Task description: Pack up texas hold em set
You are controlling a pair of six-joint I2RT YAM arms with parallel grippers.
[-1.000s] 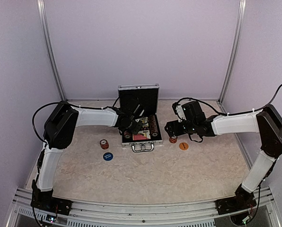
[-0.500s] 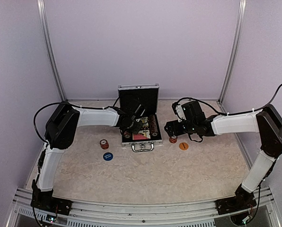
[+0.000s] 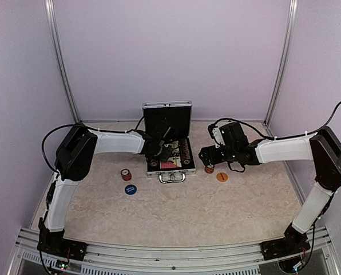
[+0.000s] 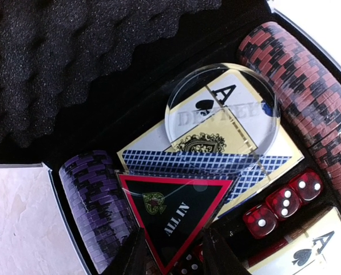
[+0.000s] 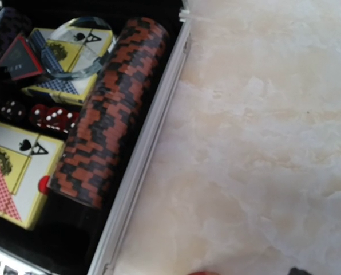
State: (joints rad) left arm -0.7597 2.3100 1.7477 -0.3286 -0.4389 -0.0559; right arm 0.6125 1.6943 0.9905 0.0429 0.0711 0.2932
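Note:
The silver case (image 3: 185, 168) lies open at the table's middle, its lid upright. My left gripper (image 3: 160, 151) is inside it, partly open around the red-edged "ALL IN" triangle (image 4: 176, 212), one finger on each slanted edge near its lower tip. The triangle rests over the blue deck (image 4: 159, 160). A clear dealer button (image 4: 222, 112) lies on that deck. Purple chips (image 4: 96, 206), orange-red chips (image 4: 308, 103) and red dice (image 4: 282, 203) fill the tray. The red deck (image 5: 10, 172) lies at the tray's front. My right gripper (image 3: 207, 158) is open, just right of the case, above a small chip stack (image 3: 209, 169).
An orange round button (image 3: 222, 177) lies right of the case. Another small chip stack (image 3: 126, 175) and a blue round button (image 3: 130, 189) lie left of it. The lid's black foam (image 4: 73, 51) stands behind the tray. Walls enclose the table on three sides.
My left gripper has stayed over the case's tray, at the triangle. The right arm has not moved.

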